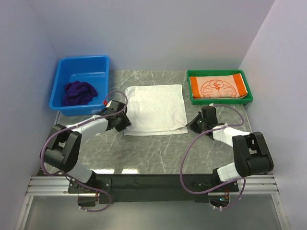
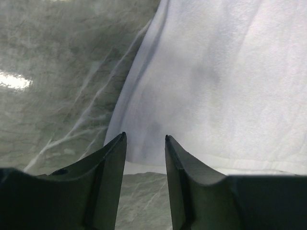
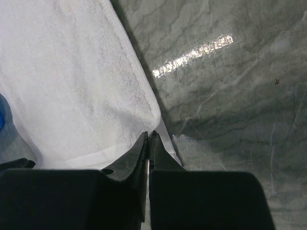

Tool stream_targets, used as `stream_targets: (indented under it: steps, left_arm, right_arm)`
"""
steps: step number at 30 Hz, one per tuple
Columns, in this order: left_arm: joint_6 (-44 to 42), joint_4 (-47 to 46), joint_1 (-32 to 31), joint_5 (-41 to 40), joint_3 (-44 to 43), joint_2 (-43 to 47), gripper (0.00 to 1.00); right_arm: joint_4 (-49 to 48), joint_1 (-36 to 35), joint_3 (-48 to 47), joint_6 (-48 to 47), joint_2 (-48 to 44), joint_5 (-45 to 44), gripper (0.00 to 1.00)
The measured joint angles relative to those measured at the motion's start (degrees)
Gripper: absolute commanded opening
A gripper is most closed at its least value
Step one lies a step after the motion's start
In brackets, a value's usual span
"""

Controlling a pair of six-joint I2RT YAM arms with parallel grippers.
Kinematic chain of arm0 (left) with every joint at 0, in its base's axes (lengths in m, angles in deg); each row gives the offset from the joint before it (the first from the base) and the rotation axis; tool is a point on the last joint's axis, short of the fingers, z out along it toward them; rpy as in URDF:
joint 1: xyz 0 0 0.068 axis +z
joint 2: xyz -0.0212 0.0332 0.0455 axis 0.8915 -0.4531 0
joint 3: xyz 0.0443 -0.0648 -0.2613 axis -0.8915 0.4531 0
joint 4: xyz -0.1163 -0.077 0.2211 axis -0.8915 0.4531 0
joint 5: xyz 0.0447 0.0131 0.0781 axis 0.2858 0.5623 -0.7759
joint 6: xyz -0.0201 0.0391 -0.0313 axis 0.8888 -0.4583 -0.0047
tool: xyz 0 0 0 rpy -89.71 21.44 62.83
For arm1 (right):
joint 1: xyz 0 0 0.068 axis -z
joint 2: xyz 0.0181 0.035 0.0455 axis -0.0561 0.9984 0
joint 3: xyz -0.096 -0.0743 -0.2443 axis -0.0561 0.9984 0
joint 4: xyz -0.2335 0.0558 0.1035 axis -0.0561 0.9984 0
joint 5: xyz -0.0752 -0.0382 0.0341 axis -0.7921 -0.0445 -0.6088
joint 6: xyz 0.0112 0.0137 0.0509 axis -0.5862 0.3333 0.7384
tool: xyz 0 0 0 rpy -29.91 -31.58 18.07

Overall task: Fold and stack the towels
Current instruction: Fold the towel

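Top view: the left arm reaches forward from its base and bends inward, and the left gripper (image 1: 120, 120) sits low at the near-left corner of the white towel (image 1: 156, 108). The right arm folds back toward the middle, its right gripper (image 1: 194, 123) just beside the towel's near-right corner. At the far left, a blue bin (image 1: 67, 67) holds the dark purple towel (image 1: 79, 92), bunched in a heap. At the far right, a green tray (image 1: 219, 101) holds the orange towel (image 1: 218, 86), folded flat with the cartoon face up. The white towel lies spread in the middle of the marble table (image 1: 153, 148), and a second layer shows along its near edge.

Left wrist view: the left claw (image 2: 144, 139) is released, with a clear gap between its fingers. The towel's rounded corner (image 2: 216, 86) lies flat just beyond the tips, and nothing is pinched.

Right wrist view: the right claw (image 3: 149, 135) is clenched, fingertips pressed together right at the towel's corner (image 3: 72, 81). I cannot tell whether any cloth is caught between them. A lower layer peeks out beside the tips.
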Motion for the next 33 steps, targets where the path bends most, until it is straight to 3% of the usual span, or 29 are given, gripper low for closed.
stream_targets:
  steps: [6, 12, 15, 23, 30, 33]
  left_arm:
    - [0.09, 2.47, -0.22, -2.19, 0.00, 0.00, 0.45]
    - [0.15, 2.80, -0.70, -2.40, -0.02, -0.57, 0.40]
    - [0.15, 3.06, -1.29, -2.43, -0.33, -1.86, 0.31]
    - [0.15, 4.15, -1.73, -2.80, -1.81, -2.84, 0.29]
    - [0.07, 5.40, -1.99, -4.02, -2.93, -2.82, 0.01]
    - [-0.02, 5.62, -2.05, -4.24, -3.34, -2.82, 0.01]
  right_arm:
    - [-0.02, 0.00, 0.00, -0.11, 0.00, 0.02, 0.00]
    - [-0.02, 0.00, 0.00, -0.11, 0.28, 0.17, 0.00]
    - [-0.04, 0.00, 0.00, -0.11, 0.31, 0.20, 0.00]
    - [-0.17, 0.11, 0.00, -0.11, 0.31, 0.24, 0.00]
    - [-0.28, 0.35, 0.00, -0.13, 0.31, 0.24, 0.00]
    - [-0.28, 0.35, 0.00, -0.17, 0.31, 0.24, 0.00]
